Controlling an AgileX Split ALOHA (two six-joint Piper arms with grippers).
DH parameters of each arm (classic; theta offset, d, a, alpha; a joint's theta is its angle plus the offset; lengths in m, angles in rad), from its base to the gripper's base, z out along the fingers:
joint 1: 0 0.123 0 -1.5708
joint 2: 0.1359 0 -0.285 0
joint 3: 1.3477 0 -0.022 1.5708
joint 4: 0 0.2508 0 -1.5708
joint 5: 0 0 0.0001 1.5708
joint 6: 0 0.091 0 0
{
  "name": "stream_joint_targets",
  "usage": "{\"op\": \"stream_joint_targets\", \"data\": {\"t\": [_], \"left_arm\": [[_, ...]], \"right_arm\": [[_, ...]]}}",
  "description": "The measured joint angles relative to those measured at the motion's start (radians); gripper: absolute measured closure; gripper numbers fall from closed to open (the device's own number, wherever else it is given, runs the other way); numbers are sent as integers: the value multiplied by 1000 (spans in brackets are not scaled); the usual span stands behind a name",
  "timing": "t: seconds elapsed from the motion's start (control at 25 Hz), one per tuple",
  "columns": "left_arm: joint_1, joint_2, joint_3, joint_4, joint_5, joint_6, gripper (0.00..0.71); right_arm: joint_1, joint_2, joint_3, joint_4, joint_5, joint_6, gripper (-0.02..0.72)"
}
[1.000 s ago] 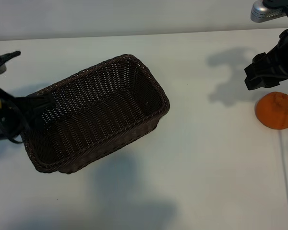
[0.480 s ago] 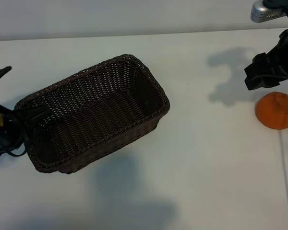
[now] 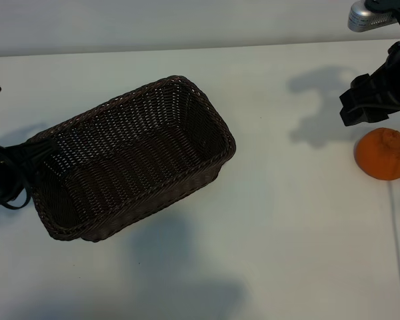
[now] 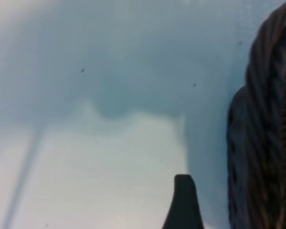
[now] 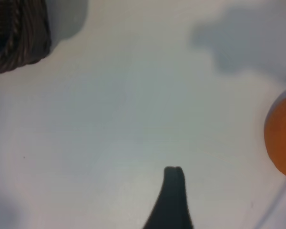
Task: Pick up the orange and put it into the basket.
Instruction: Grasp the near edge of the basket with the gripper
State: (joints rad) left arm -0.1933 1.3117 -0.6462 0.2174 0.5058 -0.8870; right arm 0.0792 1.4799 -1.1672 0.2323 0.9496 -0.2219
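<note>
On the smooth white table (image 3: pixel 280 233), no writing shows anywhere. At the near left sits the dark-brown woven wicker basket (image 3: pixel 130 157), rectangular with a braided rim, the left gripper (image 3: pixel 0 167) beside it, fingers apart. Farther right lies the dimpled orange (image 3: pixel 384 153), the right gripper (image 3: pixel 377 93) above it, fingers apart, holding nothing.

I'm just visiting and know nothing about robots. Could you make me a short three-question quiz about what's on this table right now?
1. True or false: the orange already lies inside the basket.
2. Which arm is nearer the orange? A) the left arm B) the right arm
3. Fill in: the basket holds ____.

Key:
1. False. The orange sits on the table, well apart from the basket.
2. B. The right gripper hangs just beside the orange, not touching it; the left gripper is at the basket's far end.
3. Nothing: only bare wicker shows inside.
</note>
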Motion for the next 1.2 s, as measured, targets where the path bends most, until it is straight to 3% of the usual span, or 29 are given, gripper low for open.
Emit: {"op": "stream_joint_targets", "data": {"t": [0.44,0.72,0.84,1.04,1.2], "left_arm": [[0,185,0,-201,-90,176,145],[0,260,5,-217,-119,205,166],[0,260,5,-217,-133,205,262],[1,260,5,-217,-157,206,555],[1,260,5,-224,-174,220,556]], "right_arm": [[0,0,0,0,0,0,108],[0,0,0,0,0,0,108],[0,0,0,0,0,0,108],[0,0,0,0,0,0,108],[0,0,0,0,0,0,108]]}}
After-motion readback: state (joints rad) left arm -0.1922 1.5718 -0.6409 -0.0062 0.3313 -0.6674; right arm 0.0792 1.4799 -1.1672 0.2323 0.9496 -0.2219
